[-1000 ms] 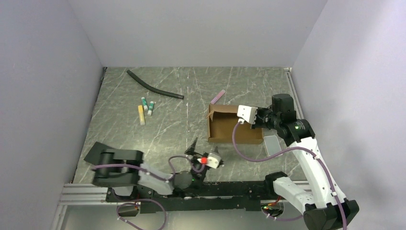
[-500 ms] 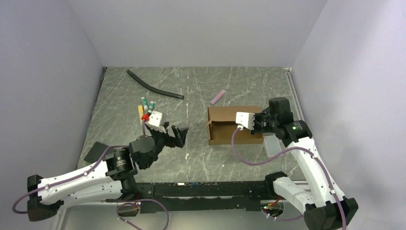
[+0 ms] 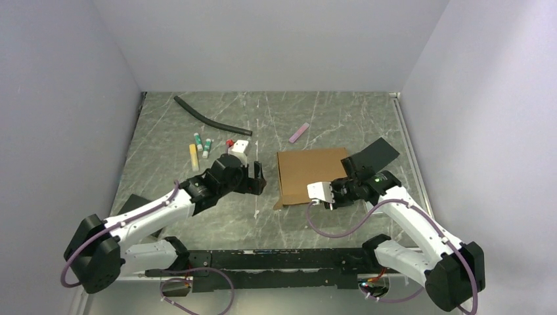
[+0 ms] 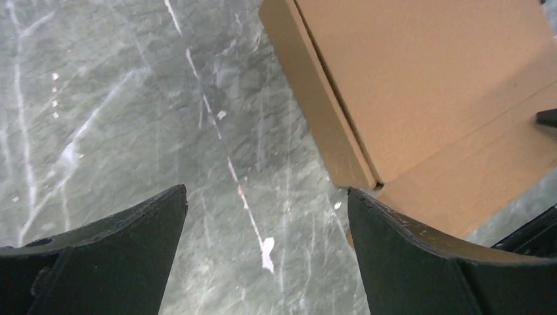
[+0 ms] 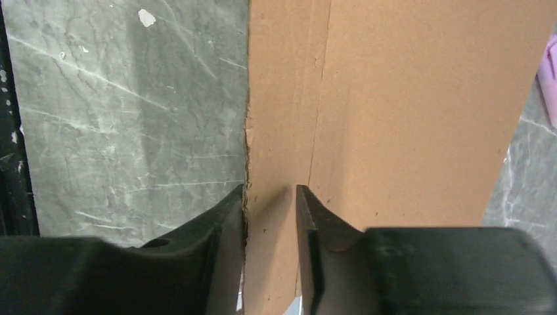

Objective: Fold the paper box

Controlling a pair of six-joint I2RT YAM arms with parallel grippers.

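Most of the folding looks done to us: the paper box (image 3: 309,172) sits right of centre on the table (image 3: 197,125) with its lid lying flat, though along the near edge a front flap seems to jut out untucked. The right gripper (image 5: 269,190) straddles that near edge with jaws narrowly parted (pinching or letting go, we cannot tell). The left gripper (image 4: 266,197) hovers spread wide and empty just left of the box, so we judge tucking remains.
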